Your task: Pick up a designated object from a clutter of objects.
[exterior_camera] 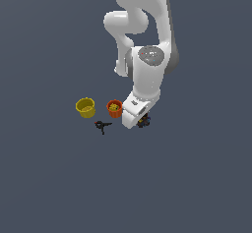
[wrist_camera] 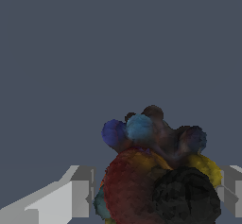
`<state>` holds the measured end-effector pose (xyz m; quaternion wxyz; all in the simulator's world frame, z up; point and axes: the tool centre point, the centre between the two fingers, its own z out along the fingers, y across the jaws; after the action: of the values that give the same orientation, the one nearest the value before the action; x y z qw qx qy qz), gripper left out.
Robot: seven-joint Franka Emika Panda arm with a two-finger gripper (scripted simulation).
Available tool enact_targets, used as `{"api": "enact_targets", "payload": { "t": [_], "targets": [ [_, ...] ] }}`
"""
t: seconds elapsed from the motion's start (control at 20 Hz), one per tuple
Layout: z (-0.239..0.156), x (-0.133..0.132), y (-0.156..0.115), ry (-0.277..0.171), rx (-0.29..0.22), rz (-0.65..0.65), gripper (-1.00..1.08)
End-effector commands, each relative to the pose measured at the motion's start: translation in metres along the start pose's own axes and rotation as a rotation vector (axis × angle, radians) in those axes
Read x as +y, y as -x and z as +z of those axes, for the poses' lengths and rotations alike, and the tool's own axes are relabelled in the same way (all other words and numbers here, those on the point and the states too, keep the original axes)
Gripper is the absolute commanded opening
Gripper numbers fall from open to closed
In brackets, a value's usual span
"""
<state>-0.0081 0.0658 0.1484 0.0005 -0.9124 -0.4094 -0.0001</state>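
Observation:
The designated object, a dark lumpy thing (wrist_camera: 156,171) with black, brown, blue and orange specks, fills the space between my fingers in the wrist view. In the exterior view it (exterior_camera: 144,122) peeks out from under the hand on the floor. My gripper (wrist_camera: 157,190) is low over it, with one finger (wrist_camera: 80,192) on each side; the jaws stand apart around it. The gripper (exterior_camera: 140,121) is mostly hidden by the white hand. The yellow cup (exterior_camera: 85,107), the orange cup (exterior_camera: 114,108) and the thin black piece (exterior_camera: 102,125) lie toward the exterior view's left. The orange ball is out of view.
The white arm (exterior_camera: 147,74) stands over the lump and hides the floor behind it. The orange cup is close to the hand's side toward the exterior view's left. Dark grey floor (exterior_camera: 197,178) lies all around.

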Motion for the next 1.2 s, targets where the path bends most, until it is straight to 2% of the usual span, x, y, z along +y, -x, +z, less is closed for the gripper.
{"api": "enact_targets", "payload": {
  "t": [0.0, 0.7, 1.15],
  "targets": [
    [-0.026, 0.005, -0.002, 0.0, 0.001, 0.0, -1.0],
    [-0.164, 0.033, -0.014, 0.0, 0.001, 0.0, -1.0],
    [-0.219, 0.047, -0.02, 0.0, 0.0, 0.001, -1.0]
  ]
}}
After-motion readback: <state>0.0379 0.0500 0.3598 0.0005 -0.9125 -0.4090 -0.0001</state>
